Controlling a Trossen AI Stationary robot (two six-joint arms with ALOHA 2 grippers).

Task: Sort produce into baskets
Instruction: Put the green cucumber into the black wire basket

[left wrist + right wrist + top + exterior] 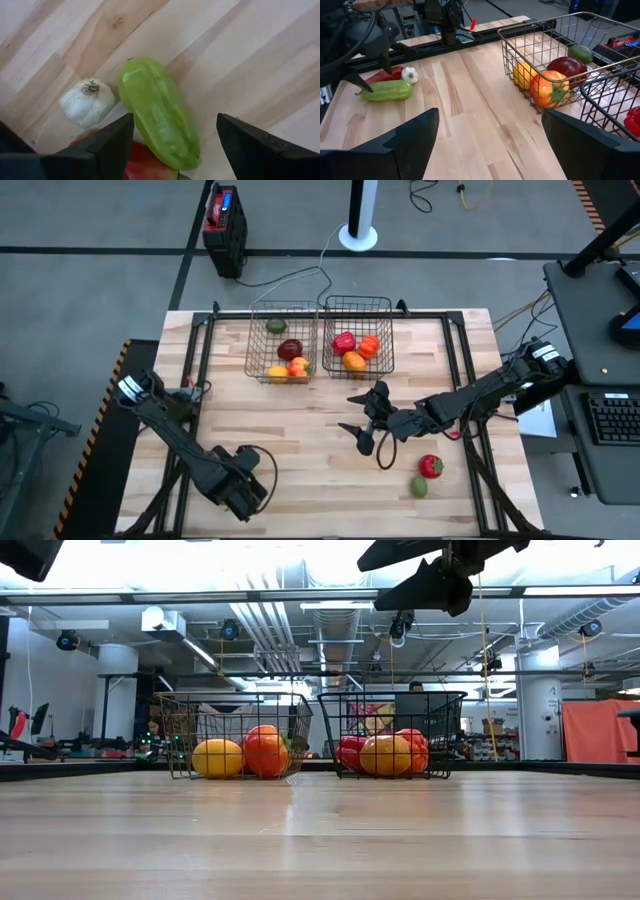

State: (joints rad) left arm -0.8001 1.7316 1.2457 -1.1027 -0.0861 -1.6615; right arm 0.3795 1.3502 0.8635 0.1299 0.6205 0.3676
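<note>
Robotics lab, exposed ceiling ducts [300,630], cables [300,275]

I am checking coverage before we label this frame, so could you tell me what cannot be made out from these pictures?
- Long green vegetable, garlic bulb and a red piece: hidden under the left gripper in the high view.
- That red piece: partly covered by the green vegetable and cut off by the left wrist view's edge.
- Pieces at the back of both baskets: screened by front produce in the low view.
- Red pepper and small green piece: outside the low view.

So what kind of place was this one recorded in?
Most likely a robotics lab or workshop: exposed ceiling pipes, taped lines on the floor, and a desk with a keyboard beside the wooden table.
</note>
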